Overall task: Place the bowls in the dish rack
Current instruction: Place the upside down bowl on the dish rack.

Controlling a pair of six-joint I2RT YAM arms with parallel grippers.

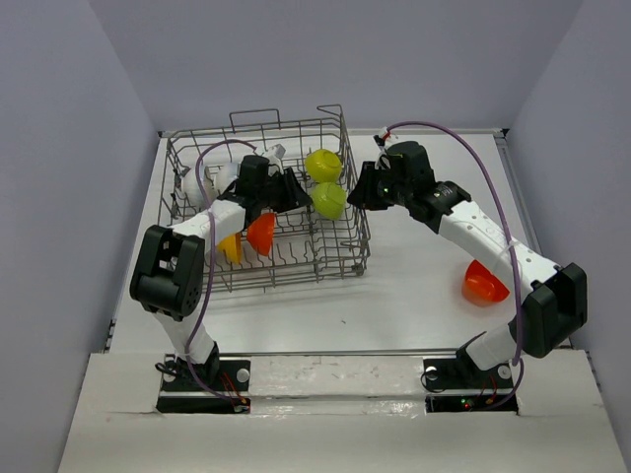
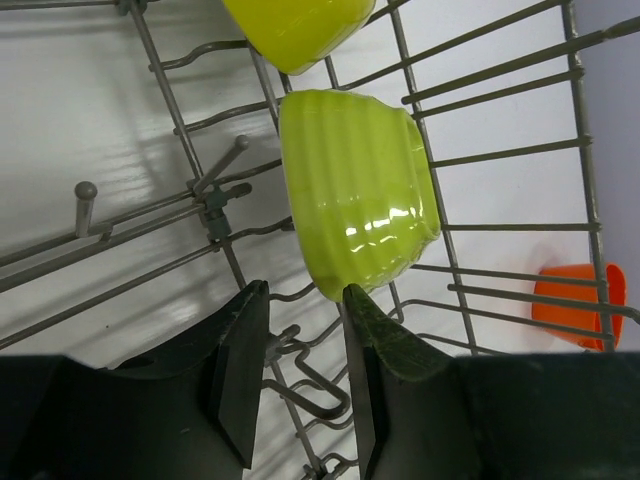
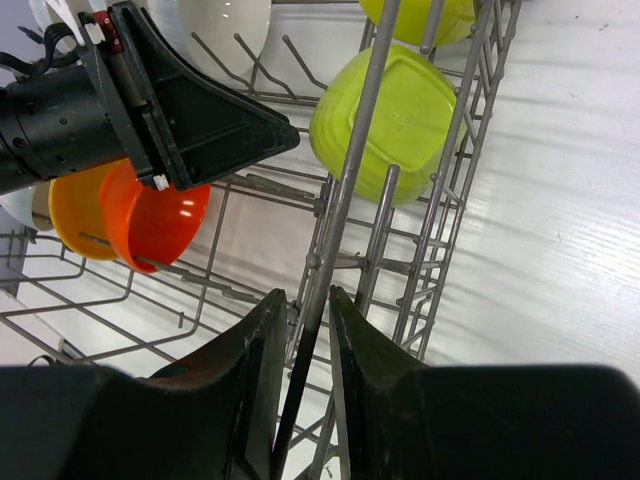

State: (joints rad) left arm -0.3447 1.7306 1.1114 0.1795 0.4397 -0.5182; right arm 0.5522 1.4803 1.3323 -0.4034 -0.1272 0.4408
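Observation:
The grey wire dish rack (image 1: pixel 340 258) stands left of centre. It holds two lime green bowls (image 1: pixel 322 165) (image 1: pixel 329 200), a red-orange bowl (image 1: pixel 261 234), an orange-yellow bowl (image 1: pixel 230 246) and white bowls (image 1: pixel 197 184). My left gripper (image 1: pixel 293 189) is inside the rack, open and empty (image 2: pixel 305 290). Its right fingertip (image 2: pixel 360 305) is at the edge of the nearer lime bowl (image 2: pixel 355 190), which rests on its side against the rack's wall. My right gripper (image 1: pixel 357 192) is closed around the rack's right top rim wire (image 3: pixel 345 190), with its jaws (image 3: pixel 307 293) on either side of it. Another red-orange bowl (image 1: pixel 483 286) sits on the table beside the right arm.
The white table (image 1: pixel 414 286) has walls on three sides. The rack's upright tines (image 2: pixel 85 195) and tall wire sides with handle loops (image 1: pixel 256 116) surround my left gripper. The right arm's purple cable (image 1: pixel 473 163) arcs above it. The left gripper (image 3: pixel 200 110) shows in the right wrist view.

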